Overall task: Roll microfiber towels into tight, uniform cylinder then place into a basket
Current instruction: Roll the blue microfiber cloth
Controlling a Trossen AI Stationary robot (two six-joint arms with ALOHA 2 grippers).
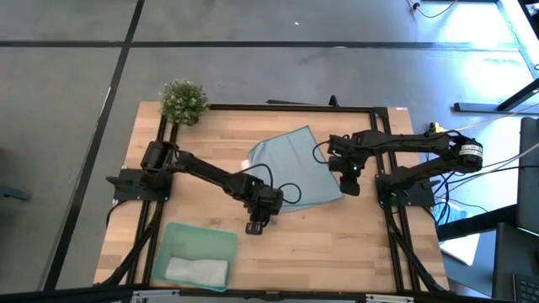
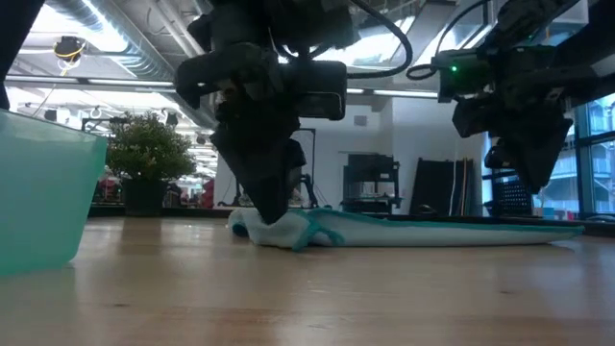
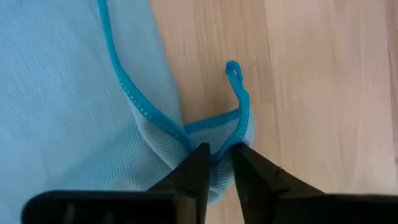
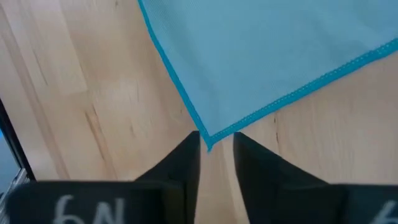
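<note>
The light blue towel (image 1: 295,164) lies spread flat on the wooden table, one corner toward each arm. My left gripper (image 1: 259,217) is down at its near-left corner and shut on it; the low view shows this corner bunched (image 2: 293,233) under the fingers. My right gripper (image 1: 349,183) hovers above the towel's right corner (image 4: 208,142), fingers narrowly open on either side of it and clear of the cloth (image 2: 524,187). The mint-green basket (image 1: 178,237) stands at the table's near left, and the pale grey towel (image 1: 198,271) lies rolled in it. My left gripper pinches the towel's folded-over corner (image 3: 214,140) between its two fingers, at the blue hem. The fingers come from above, pointing down. The corner is doubled over on itself, its hem loop (image 3: 236,78) sticks out beyond the fingers, and the cloth rests on the table.
A small potted plant (image 1: 183,101) stands at the table's far left corner. Bare wood lies between the towel and the near edge, right of the basket. The basket's wall (image 2: 43,197) shows at the left of the low view.
</note>
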